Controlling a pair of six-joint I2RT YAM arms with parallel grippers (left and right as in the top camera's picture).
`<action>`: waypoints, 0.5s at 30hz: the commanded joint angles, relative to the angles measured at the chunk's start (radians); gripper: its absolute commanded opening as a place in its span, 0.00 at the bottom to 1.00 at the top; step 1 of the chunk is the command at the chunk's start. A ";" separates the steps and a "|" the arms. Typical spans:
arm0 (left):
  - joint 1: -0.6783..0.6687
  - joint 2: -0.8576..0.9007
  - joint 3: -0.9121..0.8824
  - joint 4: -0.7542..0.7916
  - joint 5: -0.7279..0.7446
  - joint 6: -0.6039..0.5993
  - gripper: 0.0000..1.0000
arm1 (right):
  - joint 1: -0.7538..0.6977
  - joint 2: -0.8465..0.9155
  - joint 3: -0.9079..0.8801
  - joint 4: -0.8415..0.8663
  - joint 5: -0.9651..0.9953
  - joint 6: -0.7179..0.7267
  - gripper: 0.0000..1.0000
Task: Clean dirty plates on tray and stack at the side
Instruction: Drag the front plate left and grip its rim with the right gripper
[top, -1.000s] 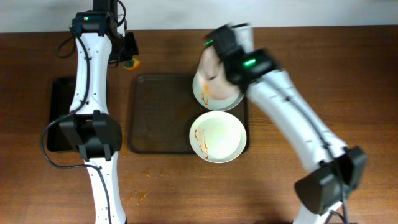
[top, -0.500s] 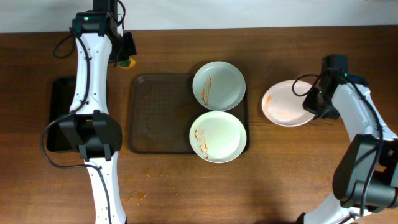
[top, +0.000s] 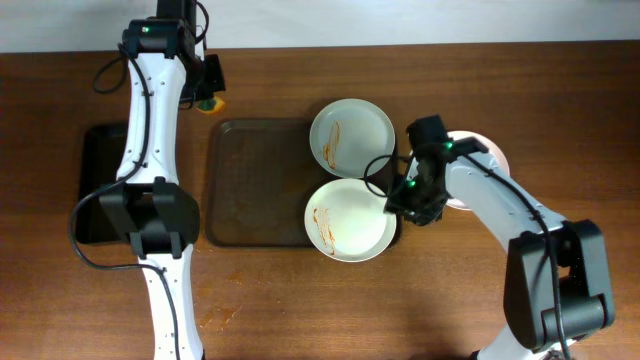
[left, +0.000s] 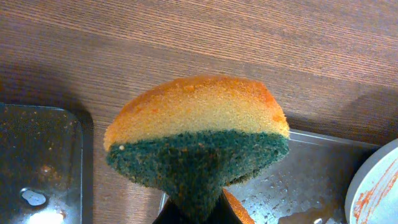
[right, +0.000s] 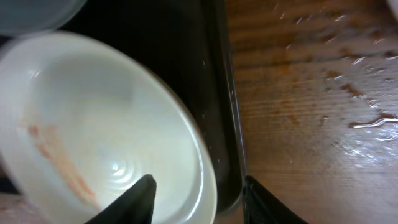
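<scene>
No text, label, brand or number can be read in any of the views. The plates (top: 351, 138), the tray (top: 250, 185) and the sponge (left: 196, 143) show no legible writing.

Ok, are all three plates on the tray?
No: the far plate and near plate sit on the tray, but the third plate lies on the table right of it.

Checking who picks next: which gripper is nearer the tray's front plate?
Right. The right gripper hangs open at the right rim of the front plate; the left gripper, holding a sponge, is beyond the far-left corner of the tray.
</scene>
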 joint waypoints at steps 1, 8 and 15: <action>-0.005 -0.003 0.001 0.003 -0.003 -0.013 0.00 | 0.010 0.015 -0.038 0.052 -0.003 -0.004 0.33; -0.005 -0.003 0.001 0.002 -0.003 -0.013 0.00 | 0.015 0.048 -0.038 0.090 -0.030 -0.068 0.10; -0.005 -0.003 0.001 -0.005 -0.003 -0.013 0.01 | 0.218 0.048 0.176 0.195 -0.069 0.093 0.04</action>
